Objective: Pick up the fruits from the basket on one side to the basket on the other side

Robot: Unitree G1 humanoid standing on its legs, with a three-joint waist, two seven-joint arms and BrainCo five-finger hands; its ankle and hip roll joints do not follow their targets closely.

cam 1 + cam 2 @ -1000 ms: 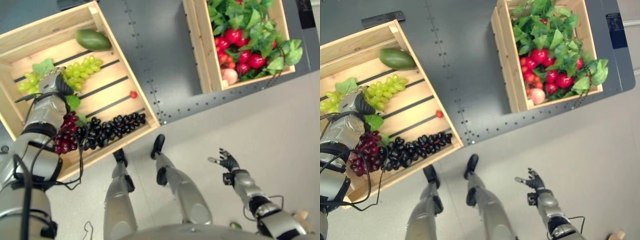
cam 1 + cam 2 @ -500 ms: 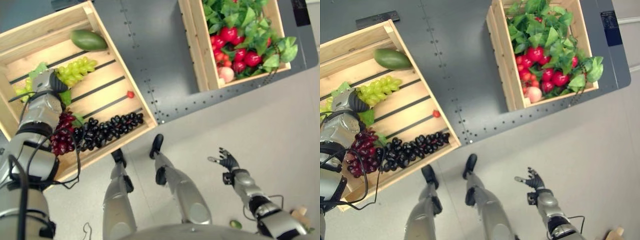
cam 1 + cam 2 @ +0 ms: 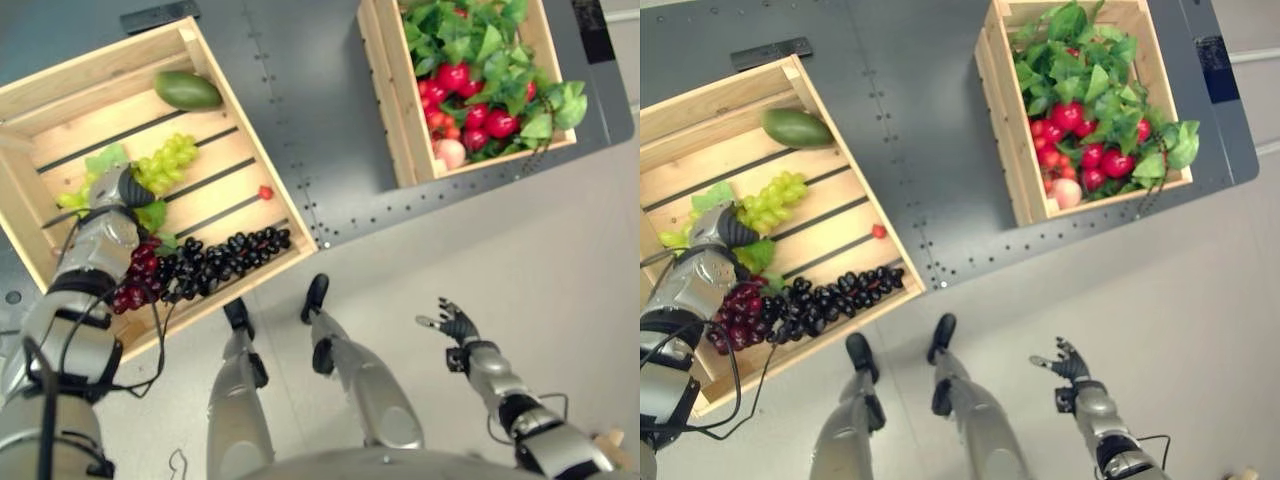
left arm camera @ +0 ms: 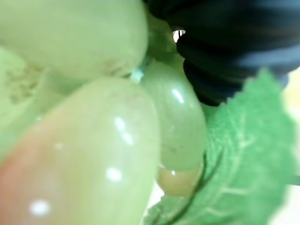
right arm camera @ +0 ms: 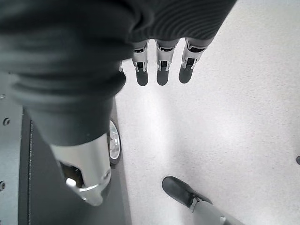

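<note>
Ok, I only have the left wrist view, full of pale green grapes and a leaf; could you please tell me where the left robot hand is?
Observer: The left robot hand is at the leafy end of the bunch of pale green grapes, inside the slatted wooden crate on the robot's left.
Operator: Thank you; what else lies in that crate?
Observer: A smooth green oval fruit, a long bunch of black grapes, a dark red grape bunch and a small red round fruit.
Operator: And the other robot hand?
Observer: The right robot hand hangs open over the pale floor.
</note>
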